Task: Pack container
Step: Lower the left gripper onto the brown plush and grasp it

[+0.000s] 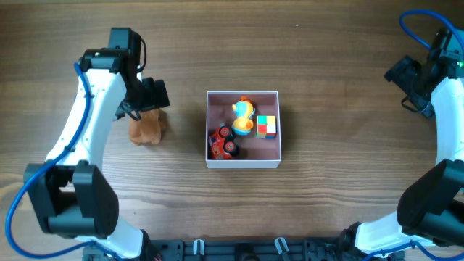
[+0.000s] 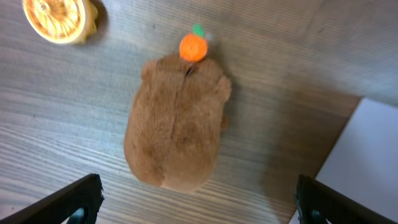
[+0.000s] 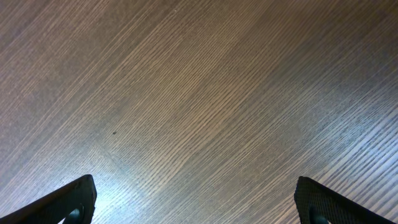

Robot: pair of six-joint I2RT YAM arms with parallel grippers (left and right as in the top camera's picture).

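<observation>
The container (image 1: 243,165) is a square white-walled box with a pink floor in the middle of the table. In it lie a yellow and blue duck toy (image 1: 243,116), a colour cube (image 1: 266,126) and a red toy car (image 1: 224,143). A brown plush animal (image 1: 147,129) lies on the table left of the box. In the left wrist view the plush (image 2: 177,124) carries a small orange (image 2: 193,47) on its head. My left gripper (image 1: 148,94) hovers over the plush, open and empty, its fingers (image 2: 199,199) wide apart. My right gripper (image 1: 407,76) is open and empty at the far right, over bare wood (image 3: 196,199).
A round yellow object (image 2: 59,18) lies on the table beyond the plush in the left wrist view; the left arm hides it from overhead. The container's white outer wall (image 2: 367,162) shows at the right of that view. The table is dark wood.
</observation>
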